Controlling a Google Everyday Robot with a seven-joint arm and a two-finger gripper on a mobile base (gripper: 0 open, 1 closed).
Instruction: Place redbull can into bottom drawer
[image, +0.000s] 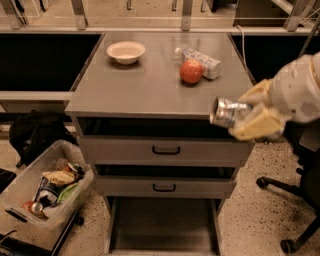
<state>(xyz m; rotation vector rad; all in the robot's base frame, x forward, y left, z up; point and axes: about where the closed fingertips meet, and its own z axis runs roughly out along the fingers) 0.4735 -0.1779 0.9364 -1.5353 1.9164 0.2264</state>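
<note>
While the gripper (240, 115) hangs off the front right corner of the grey cabinet (145, 92), its two yellowish fingers (259, 125) are clamped around the redbull can (226, 112). One finger sits above the can and one below, and the gap between them is only as wide as the can's body. The can is held in the air, level with the front edge of the cabinet top and overlapping that edge in view. It lies on its side. Its long axis runs roughly left to right, with one round end facing left and the other end hidden between the fingers. Well below it, the bottom drawer (162, 225) stands pulled out. On the cabinet top a bowl (126, 51), a red-orange fruit (191, 71) and a plastic bottle (202, 61) rest well apart from the can.
</note>
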